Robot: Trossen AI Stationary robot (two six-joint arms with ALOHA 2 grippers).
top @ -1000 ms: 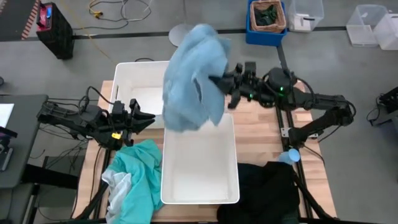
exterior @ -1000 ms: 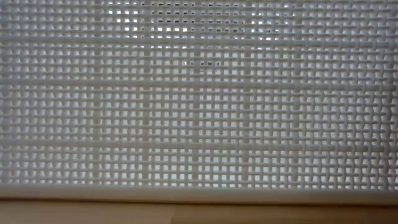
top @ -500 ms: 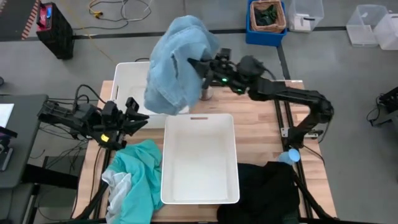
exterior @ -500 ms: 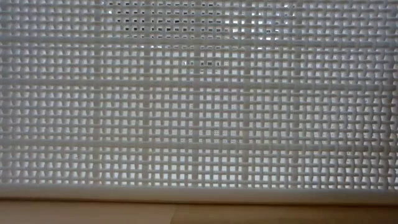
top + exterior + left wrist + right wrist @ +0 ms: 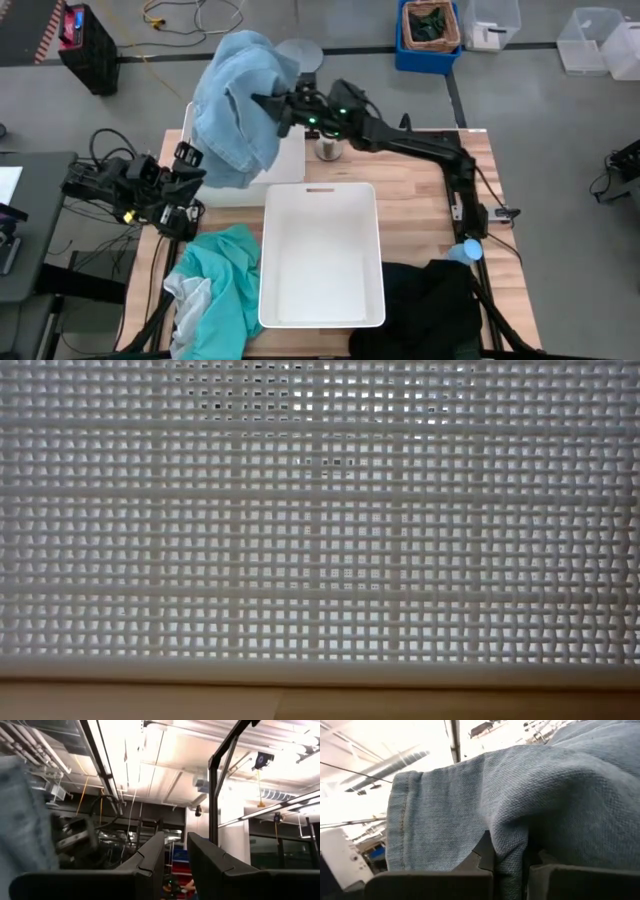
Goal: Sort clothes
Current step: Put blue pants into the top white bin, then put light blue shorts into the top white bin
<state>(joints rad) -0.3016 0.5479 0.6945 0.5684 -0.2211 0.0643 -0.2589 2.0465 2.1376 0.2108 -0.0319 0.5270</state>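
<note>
My right gripper (image 5: pixel 268 104) is shut on the dusty light-blue garment (image 5: pixel 235 115), held high over the far-left white bin (image 5: pixel 292 160), which the garment mostly hides. My left gripper (image 5: pixel 194 166) is open and empty at the table's left edge, tipped upward beside the hanging garment (image 5: pixel 20 820). The teal garment with a pale grey-white part (image 5: pixel 215 295) lies in a heap at the near left. The black garment (image 5: pixel 430 310) lies at the near right, partly over the table's edge. My right gripper pinches a bunched fold of the light-blue garment (image 5: pixel 509 851) between its two fingers. The fingers come about level from the table's right. The garment hangs below and around the gripper, lifted off the table; whether its lower end touches the bin I cannot tell.
A second white bin (image 5: pixel 320 255) stands at the table's middle and near side; its mesh wall (image 5: pixel 320 540) fills the low view. A small light-blue bottle (image 5: pixel 463 251) stands at the right edge. A small metal cylinder (image 5: pixel 326 150) stands behind the middle bin.
My right gripper has swung toward the table's left edge with the light-blue garment, from above the middle bin's far end to above the far-left bin; the garment stays hanging from it. My left gripper has drawn back toward the left edge.
</note>
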